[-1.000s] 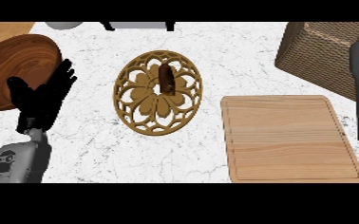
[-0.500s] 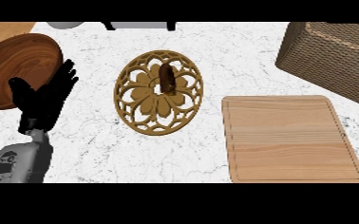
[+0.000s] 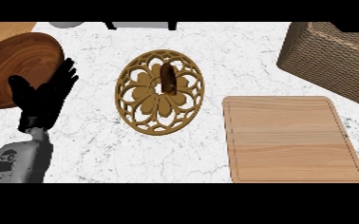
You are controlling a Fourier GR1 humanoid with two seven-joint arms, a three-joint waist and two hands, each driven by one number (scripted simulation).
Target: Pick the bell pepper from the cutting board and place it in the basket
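The light wooden cutting board lies at the lower right with a bare top. A woven basket stands at the upper right, partly cut off by the view's edge, so its inside is hidden. No bell pepper shows anywhere in the head view. My left hand rests open at the left edge, fingers up, far from both the board and the basket. My right hand is mostly out of view.
A carved round wooden trivet lies mid-counter with a dark brown oblong piece on it. A brown wooden plate sits at the far left behind my left hand. Grey items line the counter's back edge.
A grey shape at the right edge over the basket one second ago has gone from view. The left hand has barely moved.
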